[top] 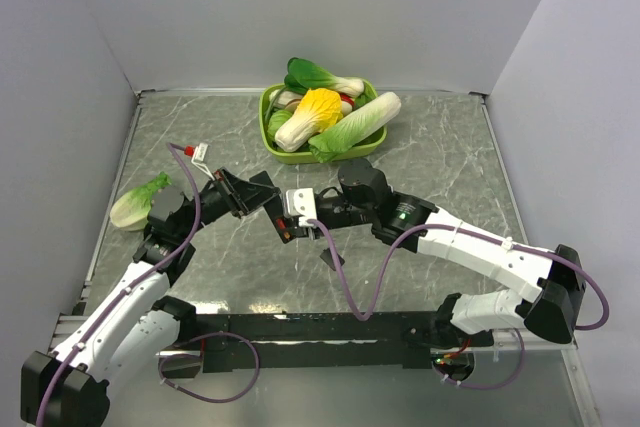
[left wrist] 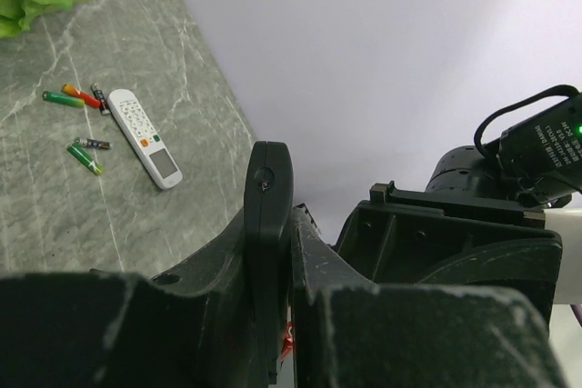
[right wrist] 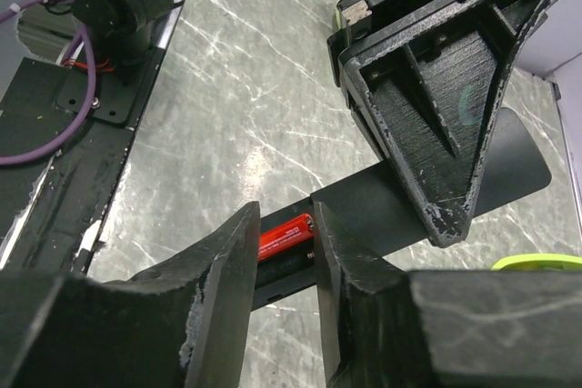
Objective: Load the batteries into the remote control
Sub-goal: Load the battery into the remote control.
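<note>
My left gripper (top: 243, 199) is shut on the black remote control (top: 268, 203) and holds it above the table. In the left wrist view the remote (left wrist: 270, 197) stands edge-on between the fingers of that gripper (left wrist: 291, 224). My right gripper (top: 292, 215) is at the remote's open end. In the right wrist view its narrowly parted jaws (right wrist: 286, 224) straddle the open battery bay of the remote (right wrist: 364, 215), where a red battery (right wrist: 286, 238) lies; its left end is hidden behind a finger. Several loose batteries (left wrist: 62, 98) lie by a white remote (left wrist: 145, 138).
A green bowl (top: 268, 97) of toy vegetables stands at the back centre. A toy bok choy (top: 138, 203) lies at the left. A small black cover piece (top: 330, 259) lies on the table under the right arm. Walls enclose the table on three sides.
</note>
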Available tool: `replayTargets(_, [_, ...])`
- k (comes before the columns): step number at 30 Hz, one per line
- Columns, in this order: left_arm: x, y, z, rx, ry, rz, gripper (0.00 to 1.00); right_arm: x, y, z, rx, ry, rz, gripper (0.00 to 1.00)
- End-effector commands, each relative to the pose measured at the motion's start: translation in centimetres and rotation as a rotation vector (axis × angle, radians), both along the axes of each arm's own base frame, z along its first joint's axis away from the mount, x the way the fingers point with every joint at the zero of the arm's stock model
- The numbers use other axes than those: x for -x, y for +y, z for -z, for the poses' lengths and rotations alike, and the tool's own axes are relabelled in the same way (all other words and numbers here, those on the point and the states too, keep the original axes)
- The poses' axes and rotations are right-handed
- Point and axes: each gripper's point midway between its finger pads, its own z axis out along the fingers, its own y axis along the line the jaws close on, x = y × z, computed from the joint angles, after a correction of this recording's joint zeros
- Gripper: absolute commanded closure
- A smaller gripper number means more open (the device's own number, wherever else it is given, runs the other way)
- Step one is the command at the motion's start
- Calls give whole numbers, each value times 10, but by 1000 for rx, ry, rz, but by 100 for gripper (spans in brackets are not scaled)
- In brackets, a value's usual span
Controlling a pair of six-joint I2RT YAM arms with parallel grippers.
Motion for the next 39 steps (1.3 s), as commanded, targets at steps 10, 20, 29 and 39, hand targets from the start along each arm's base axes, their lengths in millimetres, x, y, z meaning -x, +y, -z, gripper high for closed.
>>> replayTargets(10, [8,-1,-39,50,-110,20,99,-2,4,-7,-6,-2,-27,72])
replayTargets(20, [16,4,-59,122,-161,6,99,-1,2,15,22,39,-25,81])
replayTargets(29, [26,15,-85,240,-217,-26,99,1,1,35,45,74,-19,85])
replayTargets(39, [32,34,-98,345,-212,-113,99,-10,-5,47,-11,87,58,86])
